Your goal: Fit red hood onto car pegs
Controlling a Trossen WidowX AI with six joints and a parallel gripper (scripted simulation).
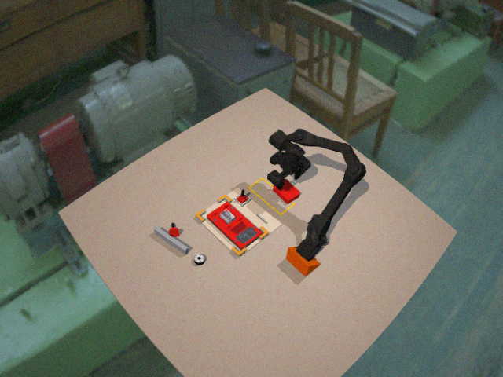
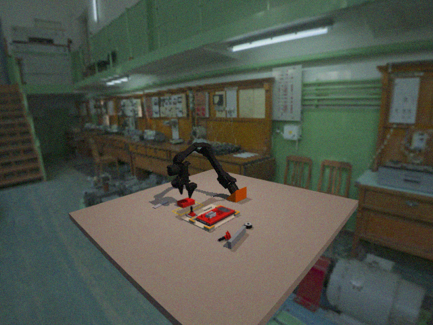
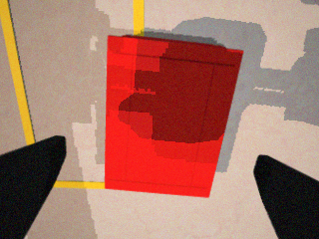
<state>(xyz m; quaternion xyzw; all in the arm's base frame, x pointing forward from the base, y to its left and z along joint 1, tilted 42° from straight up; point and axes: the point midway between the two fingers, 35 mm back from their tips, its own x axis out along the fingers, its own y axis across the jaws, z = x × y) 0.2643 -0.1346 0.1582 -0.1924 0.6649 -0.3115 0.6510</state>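
The hood (image 1: 288,193) (image 2: 186,202) (image 3: 164,169), a red shell, lies on the table with its flat roof up, overlapping a corner of the yellow outline (image 1: 264,200) (image 3: 80,184). My gripper (image 2: 185,193) (image 3: 162,154) is open and empty above the hood. In the wrist view the hood lies between the two black fingers and reaches beyond them, slightly turned. The red chassis (image 1: 235,223) (image 2: 218,217) sits in the jig (image 1: 273,223) (image 2: 209,227), with the silver engine block (image 1: 226,215) (image 2: 210,214) on its deck. The pegs are too small to make out; the hood's corner holes are hidden.
A small red part with a black post (image 1: 243,199) (image 2: 191,212) stands on the jig board near the outline. Beyond the jig lie a grey bar (image 1: 171,239) (image 2: 237,236), another red-and-black part (image 1: 174,231) (image 2: 228,235) and a small wheel (image 1: 199,258) (image 2: 247,225).
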